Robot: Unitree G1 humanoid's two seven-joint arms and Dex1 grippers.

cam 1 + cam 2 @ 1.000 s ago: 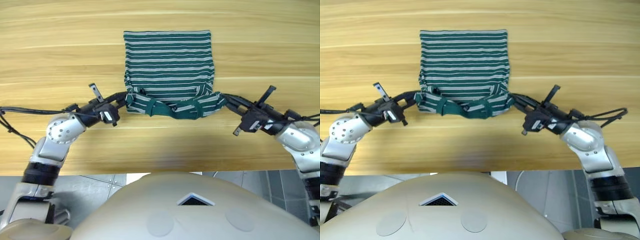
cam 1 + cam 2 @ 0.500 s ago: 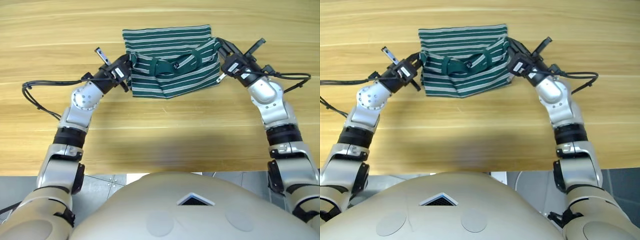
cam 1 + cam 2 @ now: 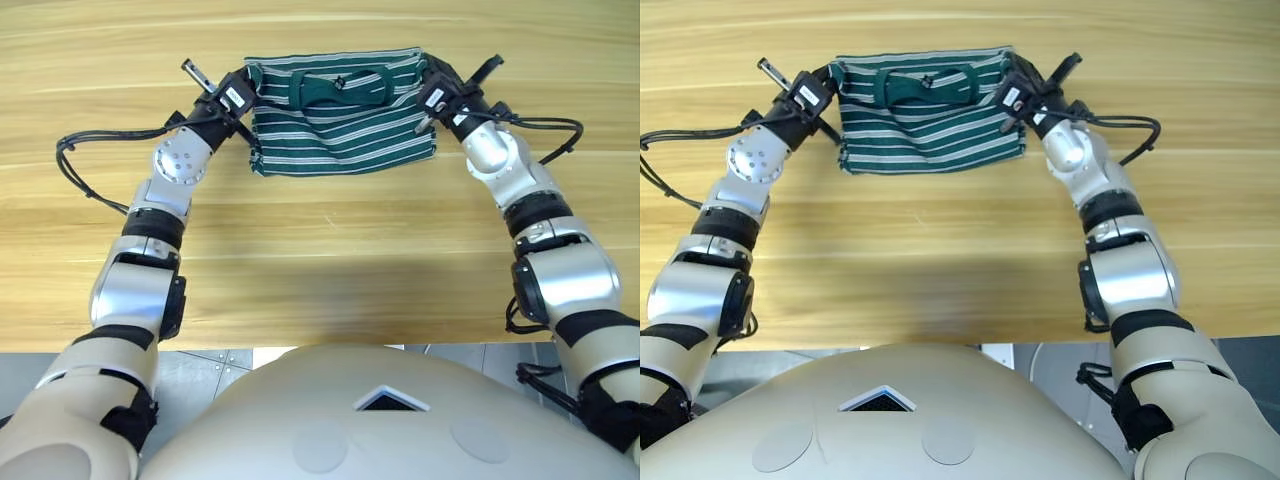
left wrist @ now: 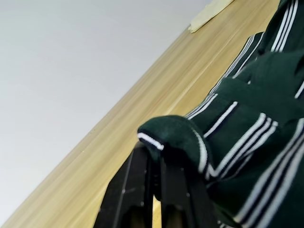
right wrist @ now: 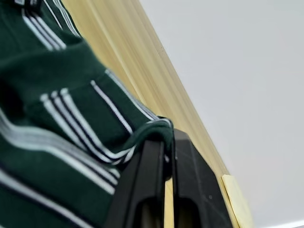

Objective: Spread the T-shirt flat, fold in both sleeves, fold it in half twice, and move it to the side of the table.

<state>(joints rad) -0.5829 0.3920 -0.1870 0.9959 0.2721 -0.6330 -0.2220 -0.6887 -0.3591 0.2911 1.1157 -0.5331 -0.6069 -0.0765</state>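
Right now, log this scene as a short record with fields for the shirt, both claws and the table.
T-shirt: green with white stripes, folded into a wide rectangle, collar on top near the far edge
left claw: shut on the T-shirt's far left corner
right claw: shut on its far right corner
table: wooden; the shirt lies on its far part

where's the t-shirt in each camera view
Left eye view: T-shirt lies folded at the table's far middle, between the left gripper and the right gripper.
Right eye view: T-shirt in the same spot, far middle.
Left wrist view: T-shirt close up, a corner pinched by the left gripper.
Right wrist view: T-shirt close up, a corner pinched by the right gripper.
Shared landmark: the wooden table under it.
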